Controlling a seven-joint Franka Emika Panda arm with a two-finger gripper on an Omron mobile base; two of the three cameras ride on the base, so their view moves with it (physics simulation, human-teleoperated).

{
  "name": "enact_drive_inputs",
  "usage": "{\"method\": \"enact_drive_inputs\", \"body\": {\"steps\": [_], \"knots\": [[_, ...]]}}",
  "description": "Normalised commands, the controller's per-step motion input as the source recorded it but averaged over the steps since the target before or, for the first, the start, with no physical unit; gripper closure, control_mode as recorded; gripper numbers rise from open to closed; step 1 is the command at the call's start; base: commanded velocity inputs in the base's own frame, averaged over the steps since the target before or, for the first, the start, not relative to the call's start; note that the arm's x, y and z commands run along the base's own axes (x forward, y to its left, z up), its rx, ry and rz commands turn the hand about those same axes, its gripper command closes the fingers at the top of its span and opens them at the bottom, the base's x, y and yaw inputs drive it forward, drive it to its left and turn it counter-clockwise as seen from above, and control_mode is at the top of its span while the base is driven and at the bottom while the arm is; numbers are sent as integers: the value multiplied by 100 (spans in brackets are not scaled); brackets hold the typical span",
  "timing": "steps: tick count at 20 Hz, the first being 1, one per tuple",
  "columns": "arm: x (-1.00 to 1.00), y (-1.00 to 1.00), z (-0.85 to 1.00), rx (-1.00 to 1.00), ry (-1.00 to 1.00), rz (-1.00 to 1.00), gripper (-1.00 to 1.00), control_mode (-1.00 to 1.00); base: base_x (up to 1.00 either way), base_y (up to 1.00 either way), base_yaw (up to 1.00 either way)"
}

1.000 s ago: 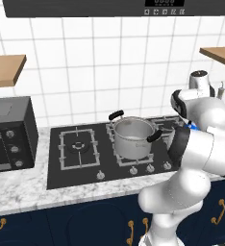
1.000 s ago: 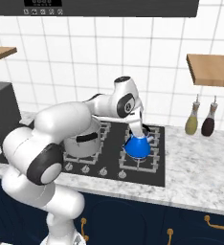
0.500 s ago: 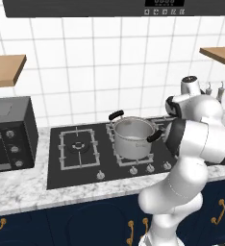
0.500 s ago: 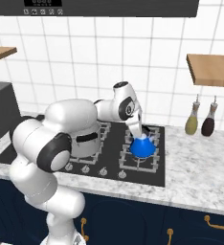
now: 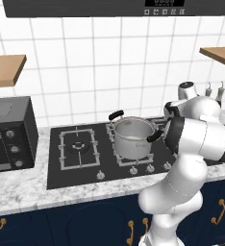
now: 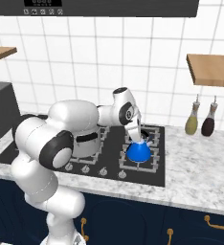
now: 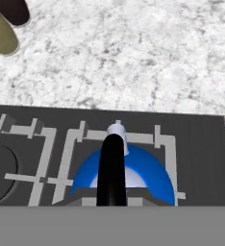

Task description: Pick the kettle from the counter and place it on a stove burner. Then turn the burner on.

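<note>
The bright-blue kettle [image 6: 139, 152] is low on the stove burner's grey grate [image 6: 153, 159] at the cooktop's front right; whether its base touches the grate is unclear. My gripper [image 6: 138, 136] comes down from above, shut on the kettle's black arched handle. In the hand view the handle [image 7: 111, 168] rises up the middle over the blue kettle body [image 7: 155, 175], with the burner grate [image 7: 70, 150] around it and the marbled counter [image 7: 133, 57] beyond. In the left base view my own arm hides the kettle.
A big two-handled steel pot [image 5: 132, 137] stands on the middle burner, just left of the kettle. Silver knobs [image 6: 103, 171] line the cooktop's front. Two bottles [image 6: 192, 121] [image 6: 209, 122] stand on the counter at the right under a wooden shelf [image 6: 212, 69]. A microwave [image 5: 8, 134] sits far left.
The hand has carried the kettle a little lower onto the front right grate, and the kettle now hangs more level. The pot has not moved.
</note>
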Motion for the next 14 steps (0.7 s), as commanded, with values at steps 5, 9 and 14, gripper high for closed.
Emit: {"method": "enact_drive_inputs", "body": {"steps": [5, 9, 14], "knots": [[21, 0, 0, 0, -2, 0, 100, -100, 0, 0, 0], [12, 0, 0, 0, -1, 0, 100, -100, 0, 0, 0], [0, 0, 0, 0, 0, 0, -100, -100, 0, 0, 0]]}}
